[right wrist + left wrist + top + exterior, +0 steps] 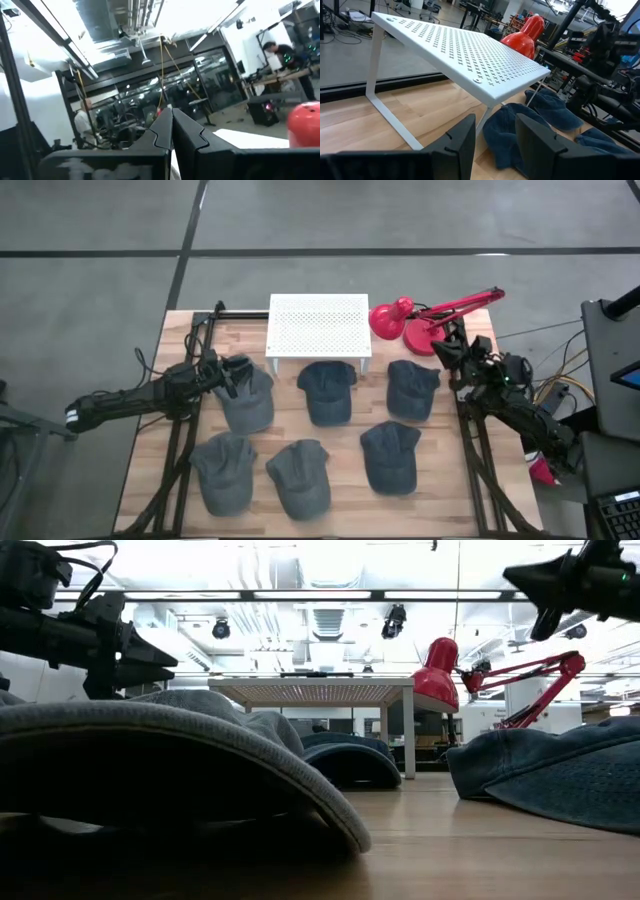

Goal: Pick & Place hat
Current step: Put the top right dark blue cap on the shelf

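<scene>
- Looking down from the high view, I see the left arm stretched almost flat across the left side of the table, and its left gripper is above the hat in the back row on the left.
- In the left wrist view, the two dark fingers of this gripper stand apart, with a clear gap between them and nothing inside. They point toward the white perforated rack and the middle back hat that lies at its foot.
- In the low view the left gripper hangs in the air over the rounded top of a hat; I cannot tell if it touches the cloth.
- The right arm is folded at the right edge of the table. Its right gripper is raised near the base of the red desk lamp and behind the right back hat.
- In the right wrist view the fingers are pressed together, holding nothing, and they point up toward the ceiling of the room. A person stands far behind.
- Six dark hats lie on the wood in two rows of three. The three in front are the left front hat, the middle front hat and the right front hat. All are on the table, none is on the rack.
</scene>
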Controlling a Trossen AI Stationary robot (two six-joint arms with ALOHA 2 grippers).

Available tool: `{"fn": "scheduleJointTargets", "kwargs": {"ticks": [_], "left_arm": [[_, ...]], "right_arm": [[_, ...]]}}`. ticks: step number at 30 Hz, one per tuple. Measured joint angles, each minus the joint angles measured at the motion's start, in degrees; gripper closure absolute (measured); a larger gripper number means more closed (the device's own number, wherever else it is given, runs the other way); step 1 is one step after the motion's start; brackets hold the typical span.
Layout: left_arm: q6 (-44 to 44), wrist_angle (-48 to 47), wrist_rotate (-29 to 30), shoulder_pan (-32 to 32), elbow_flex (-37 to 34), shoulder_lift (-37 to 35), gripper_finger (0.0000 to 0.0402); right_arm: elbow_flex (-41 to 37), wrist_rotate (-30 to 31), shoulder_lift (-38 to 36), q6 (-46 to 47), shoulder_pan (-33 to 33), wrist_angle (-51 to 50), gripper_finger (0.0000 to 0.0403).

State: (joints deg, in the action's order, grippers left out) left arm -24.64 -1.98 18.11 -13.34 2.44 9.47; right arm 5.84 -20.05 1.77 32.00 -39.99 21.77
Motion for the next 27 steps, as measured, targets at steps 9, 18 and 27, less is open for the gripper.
{"fn": "scheduleJointTargets", "kwargs": {"ticks": [9,18,27], "left_arm": [[0.0,0.4,0.0,0.0,0.0,0.0,0.0259],[0.0,0.5,0.0,0.0,0.0,0.0,0.0259],[0.0,0.5,0.0,0.0,0.0,0.0,0.0259]], "right_arm": [[26.4,0.6,15.0,-5.8,2.0,-50.7,0.0394],[44.1,0.7,38.9,-6.6,2.0,-88.7,0.0394],[43.5,0.7,54.2,-6.7,2.0,-93.7,0.0394]]}}
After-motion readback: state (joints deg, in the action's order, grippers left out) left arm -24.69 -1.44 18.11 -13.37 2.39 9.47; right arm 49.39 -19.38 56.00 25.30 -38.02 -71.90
